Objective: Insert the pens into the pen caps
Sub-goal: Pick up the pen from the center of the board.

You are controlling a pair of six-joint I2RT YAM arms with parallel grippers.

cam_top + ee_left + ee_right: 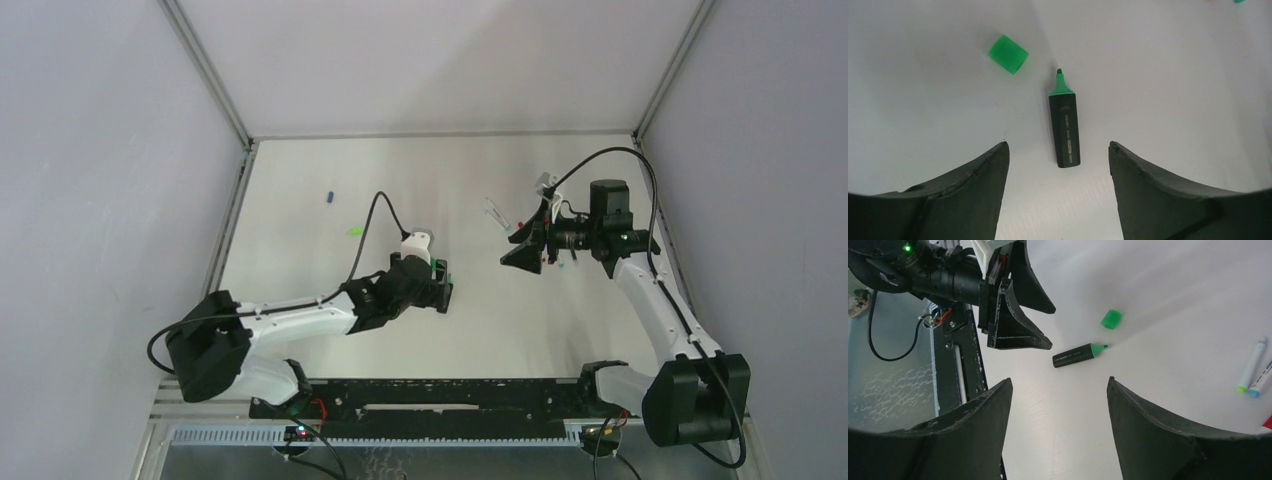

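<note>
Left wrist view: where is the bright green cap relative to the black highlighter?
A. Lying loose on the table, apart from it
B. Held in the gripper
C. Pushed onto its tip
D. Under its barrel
A: the green cap lies on the table, apart from the black highlighter, whose green tip is bare.
</note>
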